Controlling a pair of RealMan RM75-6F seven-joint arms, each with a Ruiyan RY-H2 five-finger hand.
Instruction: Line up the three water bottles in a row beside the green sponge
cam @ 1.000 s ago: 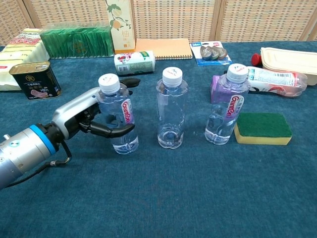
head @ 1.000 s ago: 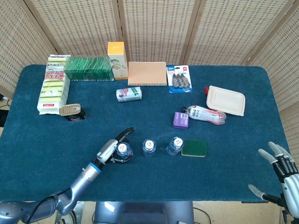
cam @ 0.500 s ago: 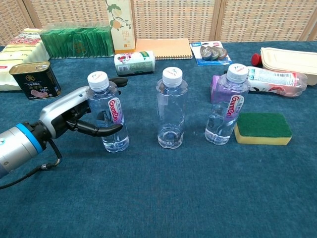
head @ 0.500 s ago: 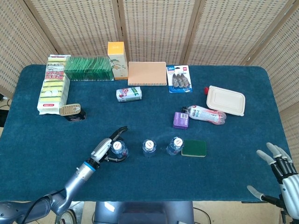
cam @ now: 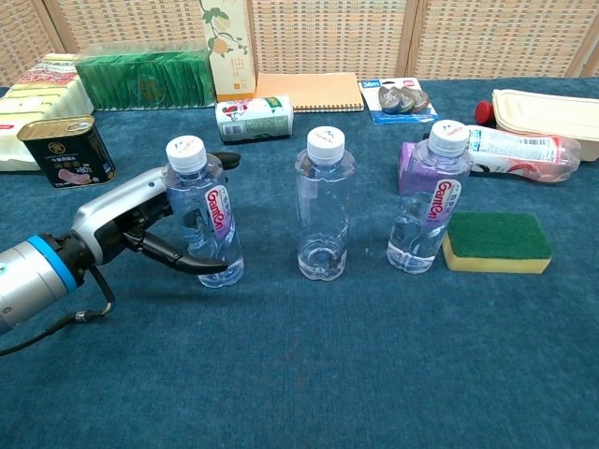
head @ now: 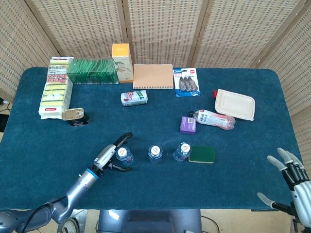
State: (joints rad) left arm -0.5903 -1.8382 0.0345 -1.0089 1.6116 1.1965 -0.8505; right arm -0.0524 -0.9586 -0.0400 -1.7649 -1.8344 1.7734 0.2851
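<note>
Three clear water bottles stand in a row on the blue table. My left hand [head: 108, 156] [cam: 126, 226] wraps around the left bottle [head: 122, 153] [cam: 206, 220], with one finger behind its shoulder and others low across its base. The middle bottle [head: 154, 152] [cam: 321, 210] stands free. Right beside the green sponge [head: 201, 154] [cam: 496, 241] stands the right bottle [head: 182, 151] [cam: 426, 206]. The gap from the left bottle to the middle one is a little wider than the other gap. My right hand [head: 291, 171] hovers open past the table's front right corner, fingers spread.
Behind the row lie a purple box [head: 187, 124], a toppled black-capped bottle [head: 216, 119] and a white food container [head: 235, 104]. A tin can [cam: 65, 150] sits at the left, and a small lying can [head: 134, 97] behind the bottles. A notebook [head: 153, 76] and packets line the back edge.
The left hand slid the left bottle further left a second ago. Since half a second ago the bottle stays put and the front fingers have dropped towards its base.
</note>
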